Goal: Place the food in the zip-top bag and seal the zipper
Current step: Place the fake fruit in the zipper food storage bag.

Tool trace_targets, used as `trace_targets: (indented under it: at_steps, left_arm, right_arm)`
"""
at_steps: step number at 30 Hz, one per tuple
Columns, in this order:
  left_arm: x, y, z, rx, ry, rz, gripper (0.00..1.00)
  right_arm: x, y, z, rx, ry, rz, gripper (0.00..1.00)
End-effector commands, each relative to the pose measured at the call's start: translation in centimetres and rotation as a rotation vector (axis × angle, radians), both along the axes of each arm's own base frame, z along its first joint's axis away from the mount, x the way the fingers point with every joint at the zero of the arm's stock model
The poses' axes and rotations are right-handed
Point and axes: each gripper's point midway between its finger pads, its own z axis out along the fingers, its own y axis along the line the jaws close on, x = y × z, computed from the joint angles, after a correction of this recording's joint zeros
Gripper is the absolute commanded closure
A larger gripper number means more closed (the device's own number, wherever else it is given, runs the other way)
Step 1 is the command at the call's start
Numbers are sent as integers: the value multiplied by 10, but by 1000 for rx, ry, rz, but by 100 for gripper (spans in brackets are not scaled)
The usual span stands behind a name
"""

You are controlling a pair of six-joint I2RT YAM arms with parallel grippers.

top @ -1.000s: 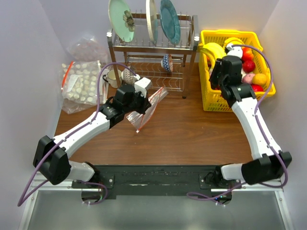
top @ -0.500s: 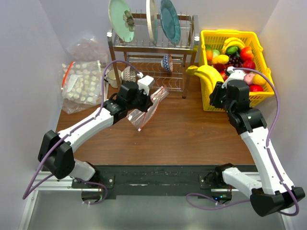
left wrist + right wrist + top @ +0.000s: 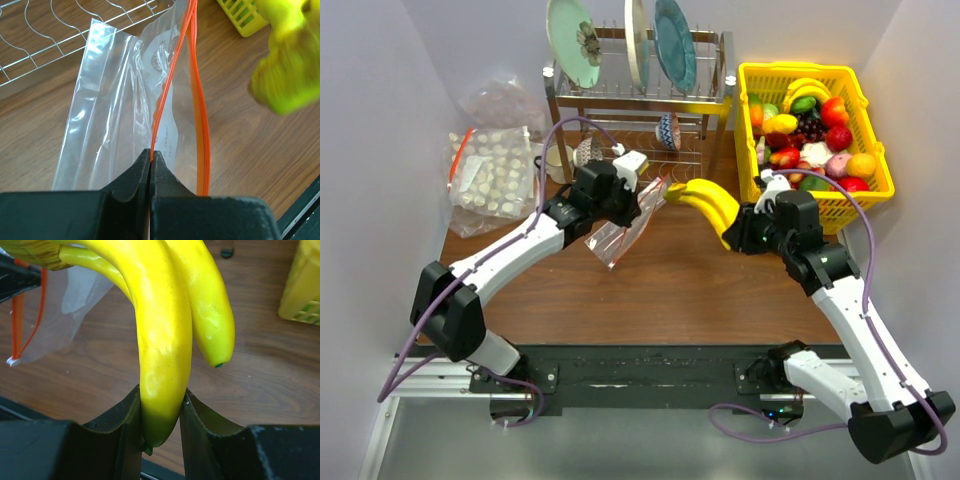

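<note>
Moved: my right arm has swung left from the yellow basket (image 3: 798, 67) across the tabletop (image 3: 700, 290), carrying the banana bunch (image 3: 705, 203) with it. A second ago the bunch was above the basket; half a second ago it hung at the basket's near-left corner. It is now well clear of the basket.
Also moved: my left arm has edged toward the dish rack (image 3: 640, 100), and the zip-top bag (image 3: 110, 100) has gone with it.
Right pincer (image 3: 161, 391): clenched on the blunt lower end of one banana. The second banana lies free alongside.
Left pincer (image 3: 151, 157): clamped tight on one lip of the zipper (image 3: 202, 125).
Bunch position: in the air, its stem end just beside the upper end of the bag mouth. I see no contact yet.
Bag position: hanging tilted from the left pincer in front of the rack. I cannot tell whether its lower corner touches the tabletop.
Mouth: the two red strips are parted in a narrow slit, widest near the middle.
Other food (image 3: 820, 130): in the basket.
Reading: the transfer of the first piece is nearly at the mouth. Nothing is in the bag and the zipper is unsealed, so the task is at an early stage.
Risk: the slit looks tight for the bunch. With only one lip held, the bananas may shove the bag aside rather than enter it.
</note>
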Motion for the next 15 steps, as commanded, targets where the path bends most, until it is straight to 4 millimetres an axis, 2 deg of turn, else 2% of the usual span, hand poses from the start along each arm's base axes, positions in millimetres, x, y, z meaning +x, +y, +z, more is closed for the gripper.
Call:
trace_targets:
  at_steps: [1,8,9,10,12,15]
  left_arm:
    - [10,-1,13,-1,-15,21,100]
    - [15,0,8,42,17,31,100]
    - [17,-3,18,40,9,22,100]
    - [14,-1,10,73,46,16,100]
    - [16,-2,18,87,44,6,100]
    - [12,1,18,108,66,2,100]
  right_arm:
    - [-1,25,31,68,-112,114,75]
    - [-5,26,32,-7,-143,126,76]
    - [-2,25,34,-13,-167,123,76]
    - [-1,26,30,-24,-169,124,76]
    - [6,28,32,-27,-208,121,79]
    - [14,27,38,-48,-271,99,79]
